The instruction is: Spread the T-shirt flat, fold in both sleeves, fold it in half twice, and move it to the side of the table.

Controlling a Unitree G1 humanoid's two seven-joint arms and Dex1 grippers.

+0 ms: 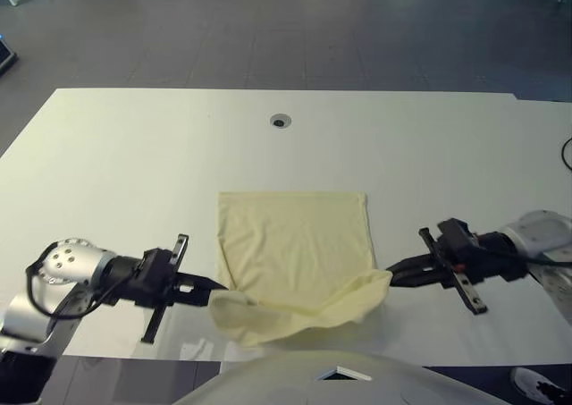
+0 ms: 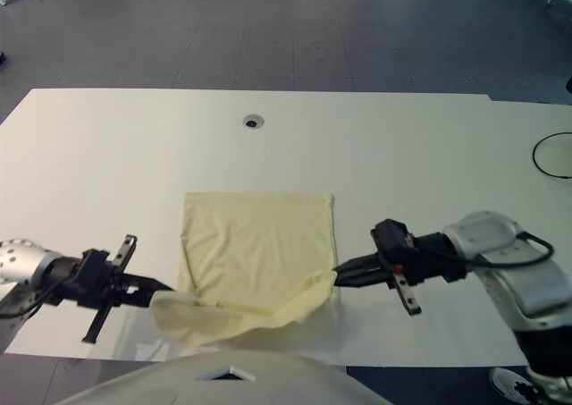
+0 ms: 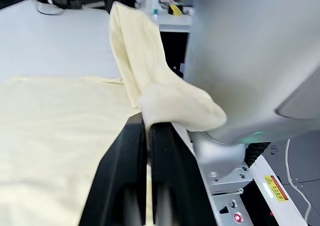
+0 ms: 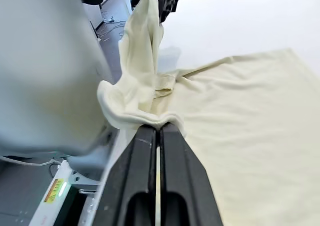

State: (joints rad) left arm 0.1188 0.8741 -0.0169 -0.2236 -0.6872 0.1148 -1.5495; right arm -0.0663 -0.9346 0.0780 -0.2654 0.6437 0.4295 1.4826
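Risk of crooked fold: left hand and right hand pinched tight on near corners of T-shirt, with edge sagged unevenly between.

Head pair: mounted high over the near edge of the bench, facing forward and down, far enough back to take in the far edge and the floor beyond. Same scene in both eyes, shifted slightly sideways. Left wrist camera: just behind the left end effector, sighting along it toward the bench's right side, very close over the T-shirt. Right wrist camera: just behind the right end effector, aimed the opposite way. Shared by both wrist views: the raised near fold of the T-shirt.
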